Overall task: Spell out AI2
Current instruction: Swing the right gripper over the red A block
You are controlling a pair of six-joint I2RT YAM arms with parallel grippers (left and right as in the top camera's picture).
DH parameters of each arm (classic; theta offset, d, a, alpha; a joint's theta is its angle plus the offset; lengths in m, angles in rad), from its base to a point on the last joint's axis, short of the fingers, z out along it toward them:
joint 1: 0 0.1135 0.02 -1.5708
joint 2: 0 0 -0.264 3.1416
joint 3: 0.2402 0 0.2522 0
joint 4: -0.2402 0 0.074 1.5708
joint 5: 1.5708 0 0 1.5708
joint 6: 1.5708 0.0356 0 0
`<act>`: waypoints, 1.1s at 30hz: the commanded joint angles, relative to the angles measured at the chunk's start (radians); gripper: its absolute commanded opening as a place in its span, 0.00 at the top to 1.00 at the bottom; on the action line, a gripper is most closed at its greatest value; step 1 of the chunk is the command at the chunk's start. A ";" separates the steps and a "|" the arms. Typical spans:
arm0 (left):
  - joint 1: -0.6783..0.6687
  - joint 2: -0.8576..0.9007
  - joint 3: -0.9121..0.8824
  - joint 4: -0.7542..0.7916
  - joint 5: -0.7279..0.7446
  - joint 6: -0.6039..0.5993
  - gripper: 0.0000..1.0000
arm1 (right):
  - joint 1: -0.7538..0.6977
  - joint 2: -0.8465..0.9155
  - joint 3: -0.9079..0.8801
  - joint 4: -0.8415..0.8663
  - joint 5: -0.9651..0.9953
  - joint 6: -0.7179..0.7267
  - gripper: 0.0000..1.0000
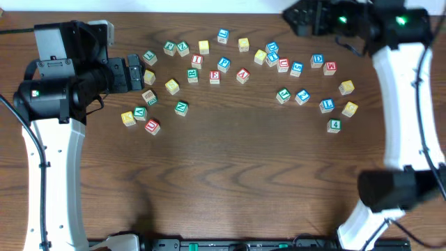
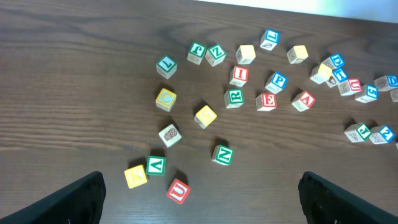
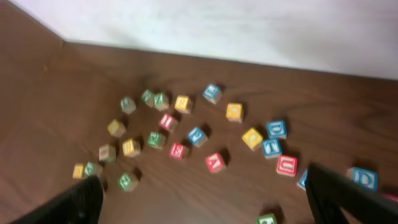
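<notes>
Three cubes matter among those scattered on the brown table. The red "A" (image 1: 242,75) (image 2: 303,100) (image 3: 215,162) lies near the middle of the spread. The red "I" (image 1: 197,61) (image 2: 239,74) (image 3: 166,121) lies to its left. The blue "2" (image 1: 302,96) (image 2: 384,134) sits further right beside a green cube (image 1: 283,95). My left gripper (image 1: 139,73) (image 2: 202,199) hovers open at the left end of the spread, holding nothing. My right gripper (image 1: 289,19) (image 3: 202,199) hangs open above the table's back right, also holding nothing.
Several other letter cubes in green, blue, red and yellow lie around the three. A green cube and a yellow cube are closest to my left fingers. The table's back edge meets a white wall (image 3: 249,25).
</notes>
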State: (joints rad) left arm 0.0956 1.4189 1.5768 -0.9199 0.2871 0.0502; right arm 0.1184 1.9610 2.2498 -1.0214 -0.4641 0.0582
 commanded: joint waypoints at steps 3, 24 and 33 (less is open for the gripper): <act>0.004 0.006 0.024 -0.004 0.008 0.009 0.02 | 0.073 0.157 0.184 -0.072 0.024 -0.022 0.01; 0.004 0.006 0.024 -0.004 0.008 0.009 0.02 | 0.232 0.420 0.188 0.106 0.183 0.163 0.16; 0.004 0.006 0.024 -0.004 0.008 0.009 0.02 | 0.301 0.511 0.188 0.014 0.480 0.504 0.29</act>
State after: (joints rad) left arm 0.0956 1.4189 1.5768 -0.9199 0.2867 0.0502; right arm 0.4088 2.4538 2.4245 -0.9859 -0.1223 0.3969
